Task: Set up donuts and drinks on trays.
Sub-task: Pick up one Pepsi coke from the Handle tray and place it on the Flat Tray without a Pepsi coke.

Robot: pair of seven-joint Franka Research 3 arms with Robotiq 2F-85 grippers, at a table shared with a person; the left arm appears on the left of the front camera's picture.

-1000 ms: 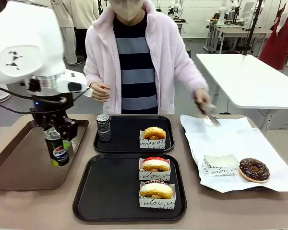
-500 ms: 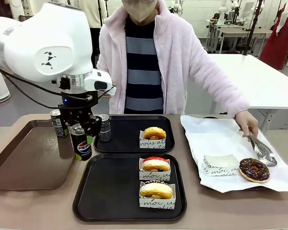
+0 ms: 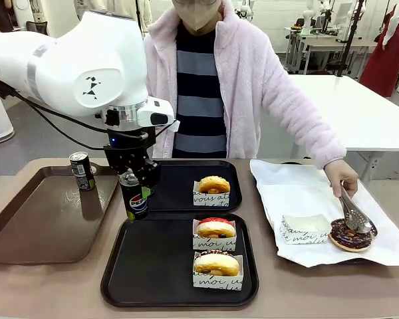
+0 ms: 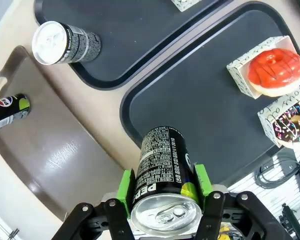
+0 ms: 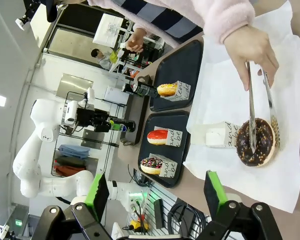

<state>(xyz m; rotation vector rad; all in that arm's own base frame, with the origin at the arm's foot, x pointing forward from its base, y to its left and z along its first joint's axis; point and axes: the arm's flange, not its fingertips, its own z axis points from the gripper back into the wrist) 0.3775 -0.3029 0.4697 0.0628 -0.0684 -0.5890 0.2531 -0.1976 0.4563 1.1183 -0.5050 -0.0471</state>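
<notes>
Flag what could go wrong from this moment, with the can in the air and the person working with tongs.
1. The left gripper holds the Pepsi can above the near tray's far-left rim; set down there, it could land on the raised edge and tip.
2. The can hangs close to the grey can on the far tray; drifting that way could knock it over.
3. The person's tongs grip the chocolate donut at one edge; it might slip.

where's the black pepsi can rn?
Front view: the black Pepsi can is upright in the left end effector, off the table, over the near black tray's far-left corner, between the brown tray and the far black tray.
</notes>
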